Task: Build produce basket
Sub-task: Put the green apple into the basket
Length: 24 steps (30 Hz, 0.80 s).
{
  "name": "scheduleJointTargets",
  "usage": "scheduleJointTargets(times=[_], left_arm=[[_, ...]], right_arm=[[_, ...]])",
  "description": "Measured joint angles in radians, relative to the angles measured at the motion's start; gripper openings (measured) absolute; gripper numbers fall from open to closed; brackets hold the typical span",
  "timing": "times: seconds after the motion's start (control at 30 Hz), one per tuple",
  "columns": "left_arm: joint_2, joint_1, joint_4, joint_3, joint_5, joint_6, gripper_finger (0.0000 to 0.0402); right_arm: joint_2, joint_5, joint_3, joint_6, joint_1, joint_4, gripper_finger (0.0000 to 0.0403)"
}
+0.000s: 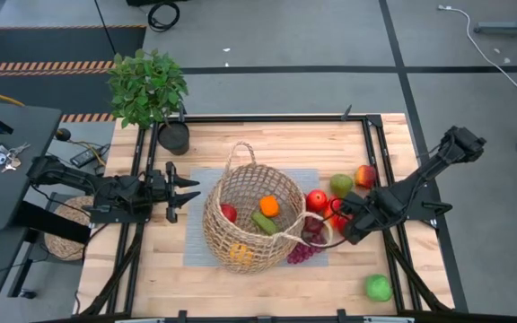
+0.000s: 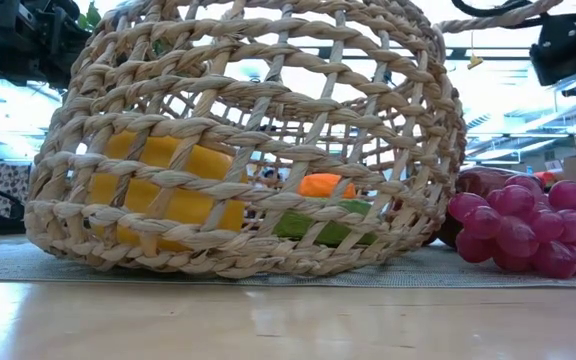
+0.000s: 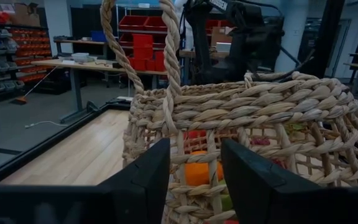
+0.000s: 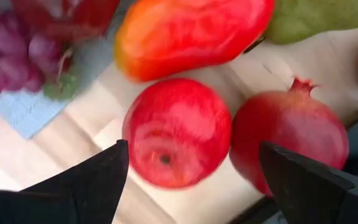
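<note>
The tan wicker basket [image 1: 223, 193] rests tilted on a grey mat [image 1: 196, 247] at mid-table. Inside lie an orange [image 1: 268, 205], a green piece [image 1: 263, 222], a red piece [image 1: 229, 213] and a yellow pepper [image 2: 158, 190]. My left gripper [image 1: 187, 191] stands open and level just left of the basket wall [image 3: 260, 112], with nothing between its fingers. My right gripper [image 1: 346, 224] points down, open, over the produce right of the basket. Its fingers stand either side of a red apple [image 4: 176, 130], above it, beside a pomegranate [image 4: 288, 140].
Purple grapes [image 1: 303, 251] lie at the basket's right on the mat edge. A green pear [image 1: 341, 185] and a red-yellow apple [image 1: 365, 176] sit farther back, a green apple [image 1: 378, 287] near the front right. A potted plant [image 1: 148, 85] stands at the far left.
</note>
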Motion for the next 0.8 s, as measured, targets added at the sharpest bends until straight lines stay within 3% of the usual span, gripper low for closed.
scheduleJointTargets(times=[0.23, 0.4, 0.6, 0.8], left_arm=[[0.0, 0.0, 0.0, 0.0, 0.0, 0.0, 0.015], [0.0, 0.0, 0.0, 0.0, 0.0, 0.0, 0.0152], [0.0, 0.0, 0.0, 0.0, 0.0, 0.0, 0.0147], [0.0, 0.0, 0.0, 0.0, 0.0, 0.0, 0.0151]], right_arm=[[-0.012, -0.044, 0.149, 0.089, 0.084, -0.054, 0.0359], [0.012, 0.02, 0.239, 0.185, 0.193, -0.048, 0.0359], [0.125, 0.064, 0.247, 0.294, 0.323, 0.005, 0.0359], [0.284, -0.143, 0.299, 0.354, 0.383, 0.082, 0.0353]])
